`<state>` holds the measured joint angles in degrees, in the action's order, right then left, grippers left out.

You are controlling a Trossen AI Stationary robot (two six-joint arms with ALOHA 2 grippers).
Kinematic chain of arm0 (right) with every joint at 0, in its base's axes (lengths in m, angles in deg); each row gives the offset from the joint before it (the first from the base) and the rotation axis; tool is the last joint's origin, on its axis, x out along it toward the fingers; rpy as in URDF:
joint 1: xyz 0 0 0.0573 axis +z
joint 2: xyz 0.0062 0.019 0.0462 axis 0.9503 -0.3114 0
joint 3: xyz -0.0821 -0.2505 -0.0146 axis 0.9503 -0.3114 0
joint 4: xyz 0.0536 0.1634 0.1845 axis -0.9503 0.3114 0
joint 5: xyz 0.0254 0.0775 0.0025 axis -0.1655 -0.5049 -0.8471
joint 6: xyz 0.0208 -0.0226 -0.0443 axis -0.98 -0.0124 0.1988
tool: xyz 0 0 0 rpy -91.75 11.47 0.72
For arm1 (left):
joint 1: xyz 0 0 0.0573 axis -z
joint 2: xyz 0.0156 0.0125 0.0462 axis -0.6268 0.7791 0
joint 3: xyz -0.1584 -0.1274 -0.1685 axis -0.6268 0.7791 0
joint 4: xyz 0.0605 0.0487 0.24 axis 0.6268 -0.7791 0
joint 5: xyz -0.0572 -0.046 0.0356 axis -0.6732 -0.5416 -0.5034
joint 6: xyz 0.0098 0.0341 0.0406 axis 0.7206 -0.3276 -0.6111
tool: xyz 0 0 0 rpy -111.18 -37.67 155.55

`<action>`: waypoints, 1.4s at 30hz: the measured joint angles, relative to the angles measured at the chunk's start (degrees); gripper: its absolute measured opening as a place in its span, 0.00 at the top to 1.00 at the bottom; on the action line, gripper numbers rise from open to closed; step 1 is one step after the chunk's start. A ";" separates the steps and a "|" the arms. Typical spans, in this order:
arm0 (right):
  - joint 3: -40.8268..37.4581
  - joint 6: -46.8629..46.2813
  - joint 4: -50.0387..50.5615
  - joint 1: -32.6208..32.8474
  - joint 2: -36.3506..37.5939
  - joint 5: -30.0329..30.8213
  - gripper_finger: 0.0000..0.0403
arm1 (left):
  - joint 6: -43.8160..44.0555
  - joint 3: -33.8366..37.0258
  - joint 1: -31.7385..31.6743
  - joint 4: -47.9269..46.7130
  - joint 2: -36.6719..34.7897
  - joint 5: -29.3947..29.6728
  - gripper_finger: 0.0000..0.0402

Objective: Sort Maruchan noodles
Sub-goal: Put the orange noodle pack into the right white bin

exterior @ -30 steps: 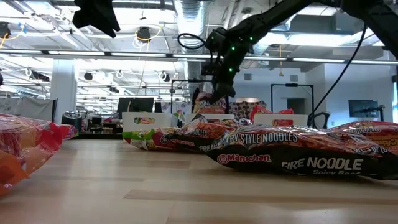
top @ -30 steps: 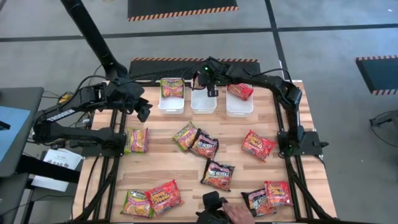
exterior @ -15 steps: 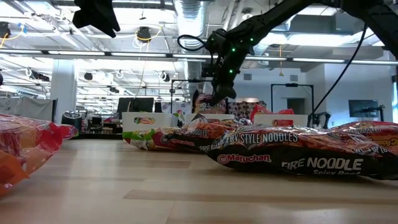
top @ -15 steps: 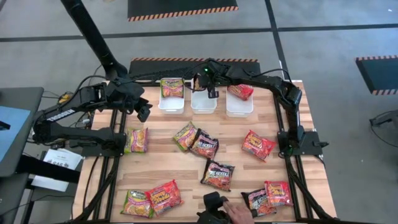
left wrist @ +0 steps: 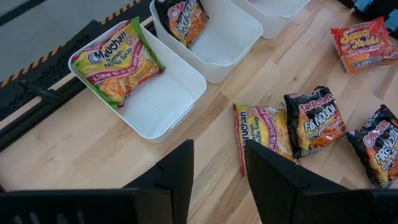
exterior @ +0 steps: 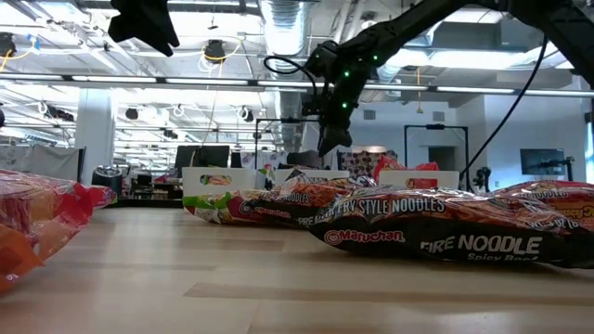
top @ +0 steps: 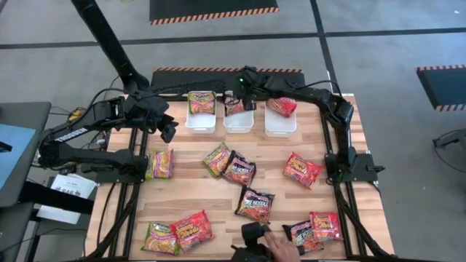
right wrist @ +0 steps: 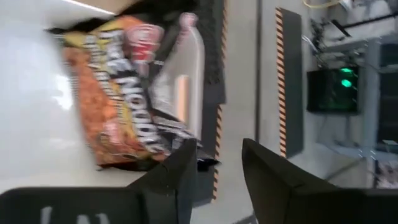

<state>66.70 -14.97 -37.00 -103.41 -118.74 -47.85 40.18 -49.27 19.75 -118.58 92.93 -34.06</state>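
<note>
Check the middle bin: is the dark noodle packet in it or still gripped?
In: the dark packet lies inside the middle bin, clear of the right gripper.

Bare wood between left bin point(top: 200, 115) and green packet point(top: 159, 164) (passable); centre packets point(top: 230, 165) crowd middle.

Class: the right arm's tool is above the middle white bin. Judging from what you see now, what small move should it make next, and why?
Probably lift the right tool straight up, clear of the middle bin. Its fingers are apart, and a dark packet already lies inside that bin, no longer gripped. Other dark packets, such as one mid-table, remain unsorted, so rising clear seems sensible before reaching for another.
</note>
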 joint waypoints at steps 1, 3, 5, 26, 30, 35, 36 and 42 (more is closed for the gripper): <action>0.78 -0.25 0.38 0.02 0.00 0.84 0.62 | 0.00 0.00 0.00 -0.01 0.00 -0.01 0.68; 2.78 -1.72 2.29 0.08 0.00 1.23 0.62 | 0.00 0.00 0.00 -0.07 0.00 0.01 0.68; 5.27 -5.34 5.97 0.25 0.00 1.40 0.62 | 0.00 0.00 0.00 -0.39 0.00 -0.01 0.68; 18.71 -46.80 52.73 5.65 0.24 -25.13 0.62 | -0.81 0.02 0.02 -2.05 0.00 -8.66 0.68; 18.71 -53.03 54.26 10.19 0.24 -29.71 0.62 | -3.61 0.02 0.02 -2.00 0.00 -10.28 0.68; 18.71 -58.14 54.46 17.14 0.24 -31.10 0.62 | -6.26 0.02 0.04 -2.06 0.00 -17.92 0.68; 18.71 -59.02 54.55 18.58 0.24 -31.10 0.62 | -6.86 0.02 0.21 -2.13 0.00 -19.21 0.68; 18.71 -67.30 54.56 26.79 0.24 -31.00 0.62 | -8.63 0.02 3.51 -2.51 0.00 -21.22 0.68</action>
<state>85.41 -82.27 17.57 -76.62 -118.50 -78.85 31.55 -49.25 23.26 -121.09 92.93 -55.28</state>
